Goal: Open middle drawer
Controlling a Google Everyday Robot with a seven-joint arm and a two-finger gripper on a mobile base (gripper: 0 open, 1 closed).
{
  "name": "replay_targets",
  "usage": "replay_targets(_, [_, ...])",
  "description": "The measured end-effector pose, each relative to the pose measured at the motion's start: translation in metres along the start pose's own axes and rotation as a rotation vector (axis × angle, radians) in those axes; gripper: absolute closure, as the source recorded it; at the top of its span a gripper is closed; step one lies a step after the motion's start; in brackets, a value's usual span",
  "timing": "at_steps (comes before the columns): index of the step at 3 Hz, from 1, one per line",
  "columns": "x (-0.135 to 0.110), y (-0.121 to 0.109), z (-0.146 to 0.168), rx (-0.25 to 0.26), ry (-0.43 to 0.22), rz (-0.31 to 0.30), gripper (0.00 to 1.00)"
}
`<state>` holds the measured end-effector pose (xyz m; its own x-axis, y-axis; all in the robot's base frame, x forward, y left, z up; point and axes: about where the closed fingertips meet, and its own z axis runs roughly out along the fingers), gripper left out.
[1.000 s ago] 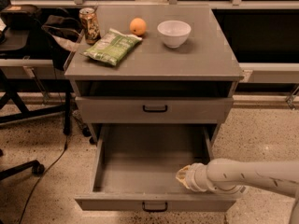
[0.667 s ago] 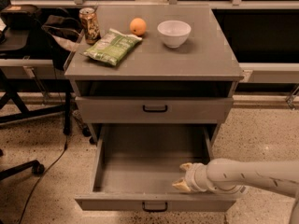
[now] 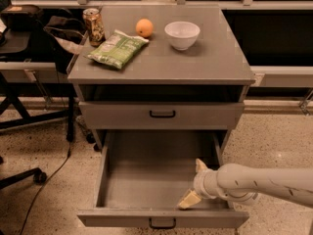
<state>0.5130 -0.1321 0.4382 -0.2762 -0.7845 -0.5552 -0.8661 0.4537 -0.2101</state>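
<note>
The middle drawer (image 3: 122, 115) is a grey flat front with a small black bar handle (image 3: 162, 114), and it is shut. Above it is a dark open slot under the cabinet top. Below it, the larger bottom drawer (image 3: 117, 218) is pulled far out and its inside looks empty. My gripper (image 3: 194, 182) is on a pale arm that comes in from the right. It hangs inside the open bottom drawer at its right front, below the middle drawer's handle. Its cream fingers (image 3: 189, 199) are spread apart and hold nothing.
On the cabinet top (image 3: 220, 62) are a can (image 3: 94, 26), a green snack bag (image 3: 116, 48), an orange (image 3: 144, 27) and a white bowl (image 3: 182, 35). A dark office chair and its cables (image 3: 29, 82) stand to the left on the speckled floor.
My gripper has opened wider inside the bottom drawer. The bottom drawer has moved a little further out.
</note>
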Motion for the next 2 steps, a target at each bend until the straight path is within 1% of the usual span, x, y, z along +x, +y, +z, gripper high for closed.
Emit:
replay_targets(1, [-0.0233,0.0001,-0.0311,0.011,-0.057,-0.081,0.0])
replay_targets(2, [-0.0233,0.0002,-0.0311,0.011,-0.057,-0.081,0.0])
